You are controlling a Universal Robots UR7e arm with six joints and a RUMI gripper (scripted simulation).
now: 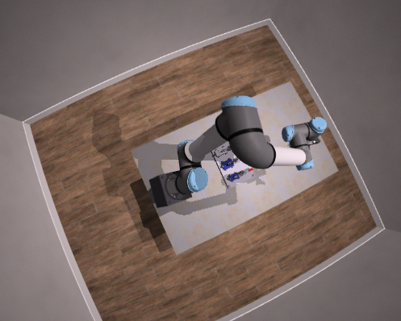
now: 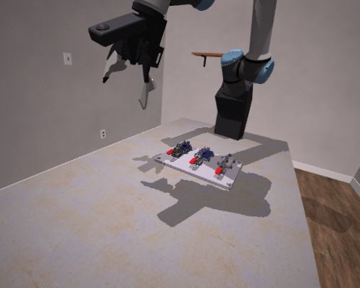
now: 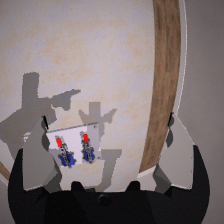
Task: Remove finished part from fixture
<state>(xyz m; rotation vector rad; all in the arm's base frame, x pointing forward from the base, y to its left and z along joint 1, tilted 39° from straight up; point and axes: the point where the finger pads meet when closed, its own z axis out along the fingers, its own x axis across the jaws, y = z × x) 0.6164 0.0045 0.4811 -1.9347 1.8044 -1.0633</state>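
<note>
Currently, 1 pale, mottled table (image 1: 200, 230) (image 2: 96, 224) (image 3: 100, 55) stands on a brown plank floor (image 1: 119, 278) (image 2: 335, 206) (image 3: 166, 65), with gray walls (image 1: 107, 48) (image 2: 321, 83) (image 3: 206, 65) around it. White trim runs along the foot of the walls; 1 of them has a switch (image 2: 67, 58) and an outlet (image 2: 103, 134), another a brown shelf (image 2: 206, 54). Gripper (image 2: 124, 93) (image 3: 107, 115) wide open, nothing in it, above the table. The arm's black base (image 1: 159, 193) (image 2: 229, 117) is at 1 end of the table. White plate (image 1: 229, 184) (image 2: 176, 168) (image 3: 95, 129) = fixture, flat on the table, 3 clamps with red tips in a row. Blue blanks (image 2: 185, 146) (image 2: 207, 155) (image 3: 67, 160) (image 3: 88, 156) sit at 2 clamps; the finished part (image 2: 227, 163) looks to be the gray piece at clamp 3, still in the fixture (slot too small to make out). Arm shadows lie across table and plate.
</note>
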